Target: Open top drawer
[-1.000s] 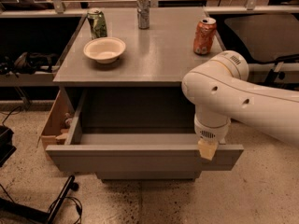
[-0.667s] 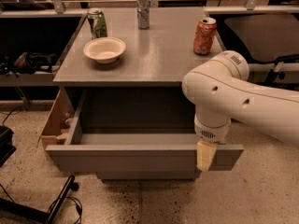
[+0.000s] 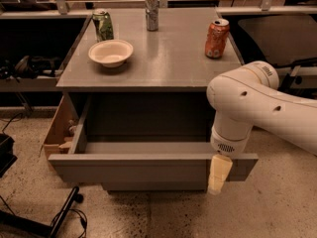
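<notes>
Gripper [image 3: 219,175], cream-coloured, is seen at the right end of the front panel of the wide matte-grey top drawer [image 3: 138,167], drawn well out toward the near side; its spread cannot be told. If pulled further off-centre, the drawer could be skewed or jammed.

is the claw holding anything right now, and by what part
The claw sits over the front panel's top edge on the top drawer, near its right end. It does not clamp that edge; nothing is held.
</notes>
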Available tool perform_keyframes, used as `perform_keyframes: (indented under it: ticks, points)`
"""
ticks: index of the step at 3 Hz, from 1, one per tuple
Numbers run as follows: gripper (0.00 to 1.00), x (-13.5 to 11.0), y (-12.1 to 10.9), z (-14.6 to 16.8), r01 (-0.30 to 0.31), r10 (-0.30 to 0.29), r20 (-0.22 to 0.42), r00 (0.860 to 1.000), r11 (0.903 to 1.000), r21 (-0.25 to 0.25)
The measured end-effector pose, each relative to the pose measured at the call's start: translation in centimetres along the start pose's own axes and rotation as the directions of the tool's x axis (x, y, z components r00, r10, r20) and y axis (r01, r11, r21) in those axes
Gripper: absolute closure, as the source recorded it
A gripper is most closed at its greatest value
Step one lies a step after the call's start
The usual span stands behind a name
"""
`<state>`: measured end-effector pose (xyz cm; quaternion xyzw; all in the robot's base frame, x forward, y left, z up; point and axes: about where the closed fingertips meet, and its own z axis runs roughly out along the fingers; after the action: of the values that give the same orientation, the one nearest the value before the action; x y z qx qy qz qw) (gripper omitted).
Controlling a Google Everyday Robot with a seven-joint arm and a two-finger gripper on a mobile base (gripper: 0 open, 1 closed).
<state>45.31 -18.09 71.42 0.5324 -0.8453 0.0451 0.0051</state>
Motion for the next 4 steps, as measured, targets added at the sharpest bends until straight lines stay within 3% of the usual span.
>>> perform_keyframes:
  ticks: [1,2,3,4]
  points:
    - [0.00,-0.3,3.5,0.4,0.080,-0.071,0.136,0.988,0.9945,-0.067]
    - [0.00,-0.5,4.3,0.2,0.143,-0.127,0.176,0.976,0.9863,-0.082]
    - [0.00,-0.3,3.9,1.5,0.119,-0.107,0.142,0.984,0.9897,-0.080]
    - [0.00,0.0,2.6,4.3,0.078,-0.074,0.064,0.995,0.9946,-0.067]
